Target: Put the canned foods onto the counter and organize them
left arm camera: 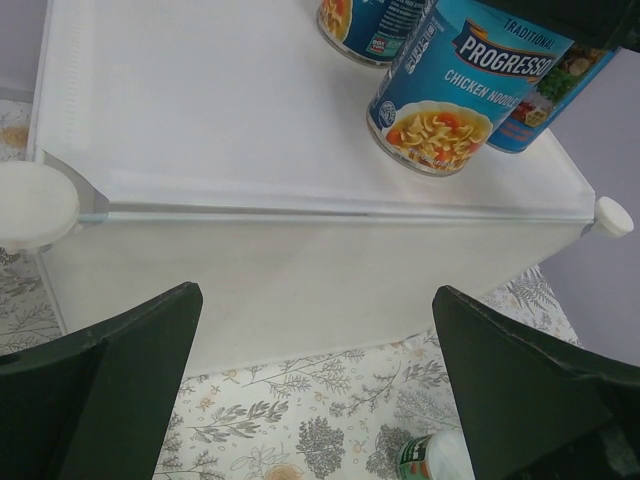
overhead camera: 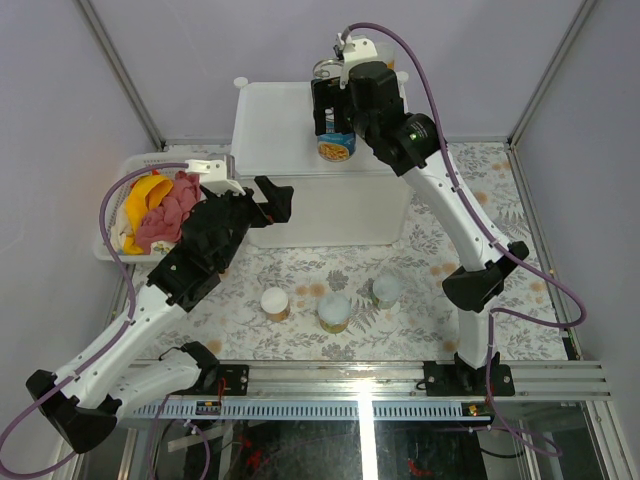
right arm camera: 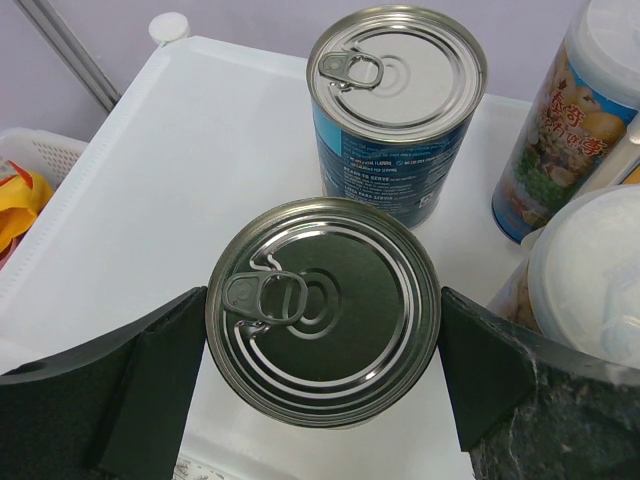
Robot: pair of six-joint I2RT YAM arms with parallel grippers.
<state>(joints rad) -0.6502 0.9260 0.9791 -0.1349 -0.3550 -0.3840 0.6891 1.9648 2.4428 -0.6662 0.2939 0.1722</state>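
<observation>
My right gripper (overhead camera: 337, 132) (right arm camera: 322, 335) is shut on a wide blue-labelled soup can (overhead camera: 337, 148) (right arm camera: 322, 310) (left arm camera: 440, 100), one finger pressed to each side, over the near right part of the white counter (overhead camera: 280, 110) (left arm camera: 200, 120) (right arm camera: 170, 180). Whether the can's base touches the top I cannot tell. A second blue can (right arm camera: 395, 90) (left arm camera: 360, 25) stands just behind it, and two pale-lidded canisters (right arm camera: 575, 110) (right arm camera: 590, 270) stand to its right. Three small jars (overhead camera: 275, 303) (overhead camera: 334, 311) (overhead camera: 386, 290) stand on the table. My left gripper (overhead camera: 272, 205) (left arm camera: 315, 380) is open and empty before the counter's front wall.
A white mesh basket (overhead camera: 115, 215) at the left holds a yellow cloth (overhead camera: 140, 190) and a pink cloth (overhead camera: 170, 212), partly under my left arm. Round knobs (left arm camera: 35, 205) (left arm camera: 612, 215) stick out at the counter's front corners. One jar (left arm camera: 435, 458) sits below my left fingers.
</observation>
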